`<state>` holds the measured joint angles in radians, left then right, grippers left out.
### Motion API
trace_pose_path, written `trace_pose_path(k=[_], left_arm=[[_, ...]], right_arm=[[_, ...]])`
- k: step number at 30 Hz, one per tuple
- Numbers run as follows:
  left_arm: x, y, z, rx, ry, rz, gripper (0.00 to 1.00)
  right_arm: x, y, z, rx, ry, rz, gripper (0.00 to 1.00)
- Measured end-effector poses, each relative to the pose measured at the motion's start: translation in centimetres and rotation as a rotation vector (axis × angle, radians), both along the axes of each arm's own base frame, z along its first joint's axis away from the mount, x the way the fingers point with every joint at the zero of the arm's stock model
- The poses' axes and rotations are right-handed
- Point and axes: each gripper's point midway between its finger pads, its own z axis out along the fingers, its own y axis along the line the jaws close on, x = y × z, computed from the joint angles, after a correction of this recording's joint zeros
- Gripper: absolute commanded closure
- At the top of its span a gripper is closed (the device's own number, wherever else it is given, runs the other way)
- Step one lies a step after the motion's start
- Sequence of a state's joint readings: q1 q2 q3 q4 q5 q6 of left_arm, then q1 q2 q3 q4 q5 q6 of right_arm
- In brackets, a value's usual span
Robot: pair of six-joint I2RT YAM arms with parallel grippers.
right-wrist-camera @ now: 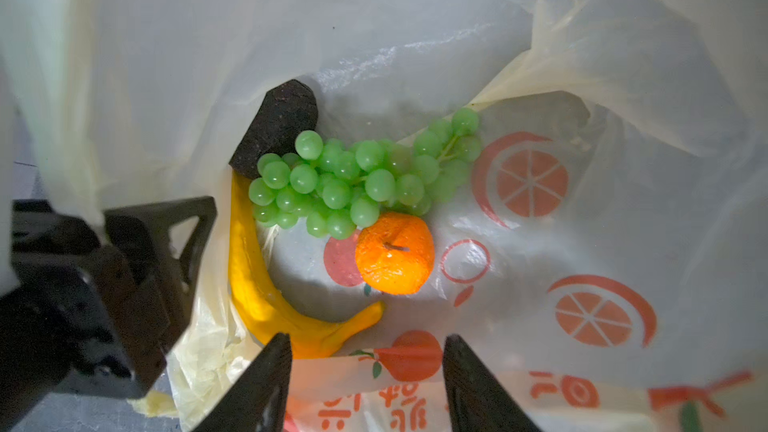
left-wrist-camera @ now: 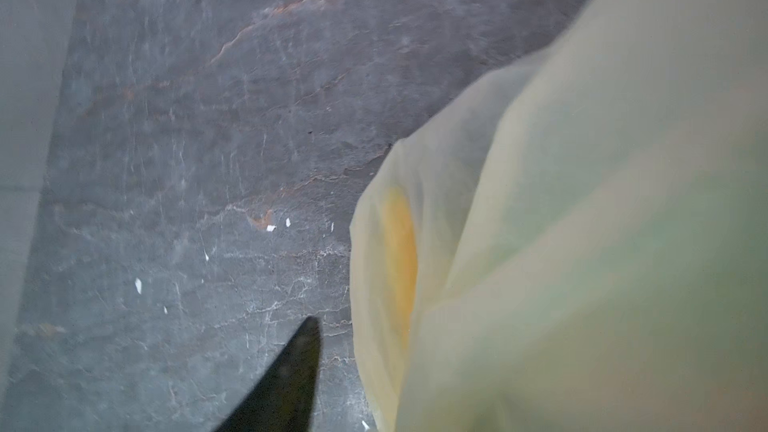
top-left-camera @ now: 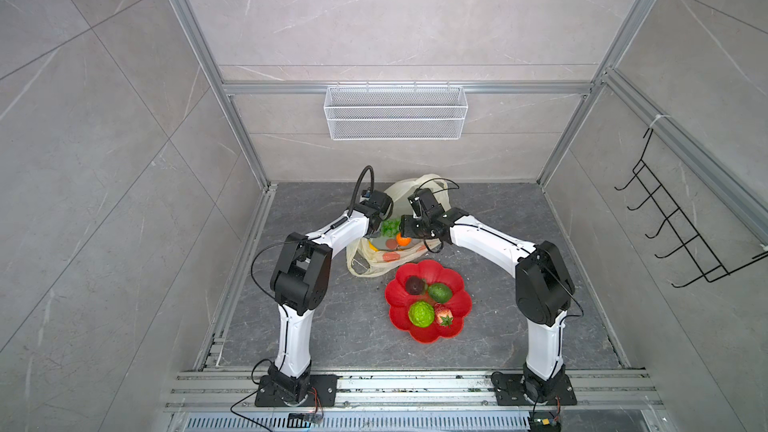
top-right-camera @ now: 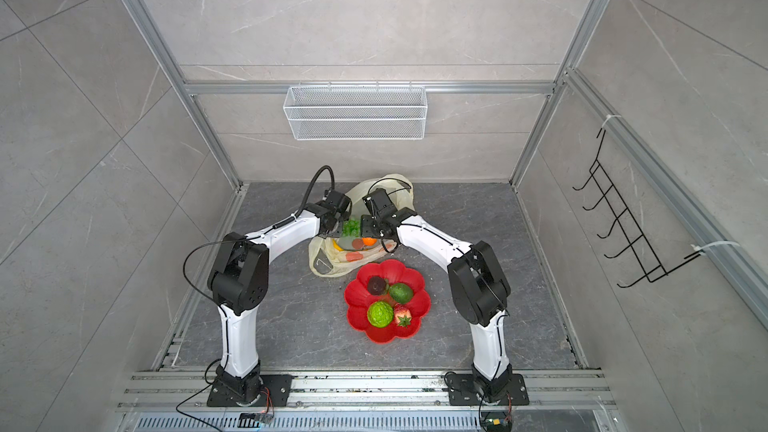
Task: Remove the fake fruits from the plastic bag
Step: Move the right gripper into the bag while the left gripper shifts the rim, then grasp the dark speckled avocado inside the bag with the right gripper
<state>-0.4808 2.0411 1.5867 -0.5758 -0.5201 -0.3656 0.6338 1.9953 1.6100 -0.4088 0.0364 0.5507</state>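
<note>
Jaws, right gripper (right-wrist-camera: 366, 340): parted, empty, above the mouth of the thin cream-yellow printed plastic bag (right-wrist-camera: 415, 35); left gripper (top-left-camera: 377, 224) at its rim, grip not discernible. Inside: green plastic grape bunch (right-wrist-camera: 361, 176), yellow banana (right-wrist-camera: 253, 280), round orange fruit (right-wrist-camera: 395, 253), dark avocado (right-wrist-camera: 278, 126). Likely risks: film pinched along with a fruit; rim slumping shut. Surface: dark veined stone tabletop (top-left-camera: 332, 326). Room: grey tiled walls (top-left-camera: 83, 160), aluminium frame (top-left-camera: 291, 88), white wire basket (top-left-camera: 395, 112).

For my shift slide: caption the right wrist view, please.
Open right tool over grapes, orange, banana and dark avocado inside the plastic bag.
</note>
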Motion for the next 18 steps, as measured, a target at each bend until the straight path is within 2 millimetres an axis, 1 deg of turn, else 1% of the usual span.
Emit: trace_pose_path(k=[3, 5, 8, 10, 13, 15, 18], left_arm=[[0.7, 1.1, 0.2, -0.016, -0.012, 0.026, 0.93], [0.7, 1.6, 0.0, -0.043, -0.015, 0.034, 0.99], [-0.1, 1.7, -0.2, -0.103, -0.014, 0.035, 1.00], [-0.9, 1.7, -0.1, -0.143, -0.017, 0.037, 1.00], [-1.9, 1.6, 0.7, -0.207, -0.035, 0.043, 1.00], [-2.4, 1.4, 1.6, -0.255, -0.060, 0.046, 1.00], [-3.1, 1.2, 2.9, -0.320, -0.099, 0.058, 1.00]], right_arm=[[0.3, 1.0, -0.8, 0.027, 0.017, 0.018, 0.39], [0.7, 1.9, -1.4, 0.041, 0.027, 0.033, 0.39], [1.6, 3.7, -1.5, 0.076, 0.020, 0.062, 0.39], [2.4, 5.1, -1.3, 0.091, 0.005, 0.084, 0.38], [4.1, 7.8, -0.3, 0.117, -0.032, 0.112, 0.37], [5.0, 9.2, 0.1, 0.131, -0.052, 0.127, 0.37], [5.6, 11.0, -0.3, 0.136, -0.060, 0.150, 0.37]])
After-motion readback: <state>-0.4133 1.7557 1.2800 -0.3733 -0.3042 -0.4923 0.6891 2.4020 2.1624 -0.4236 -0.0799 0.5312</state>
